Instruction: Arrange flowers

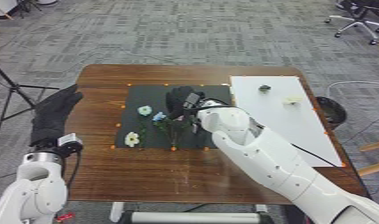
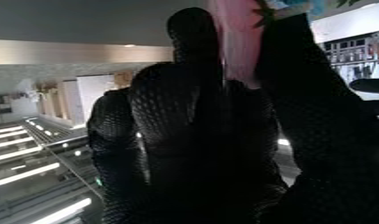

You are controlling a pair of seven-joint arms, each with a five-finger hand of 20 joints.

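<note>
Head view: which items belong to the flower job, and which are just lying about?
Job:
- pale blue flower, blue flower and cream flower on the dark mat
- pink item between the right hand's thumb and fingers
- likely the pale flower on the white sheet

Lying about:
- tripod
- office chair

The near strip of the wooden table (image 1: 150,176) offers a low passage between the two arms, and another band runs beyond the black mat (image 1: 143,93). The right arm (image 1: 279,159) bars a crossing from mat to white board (image 1: 301,131), its right hand (image 1: 178,95) over the mat. A pale blue flower (image 1: 145,110) and a white flower (image 1: 132,139) obstruct the mat's left part. A pink item (image 2: 241,40) occupies the gap between the right hand's fingers and thumb.
</note>
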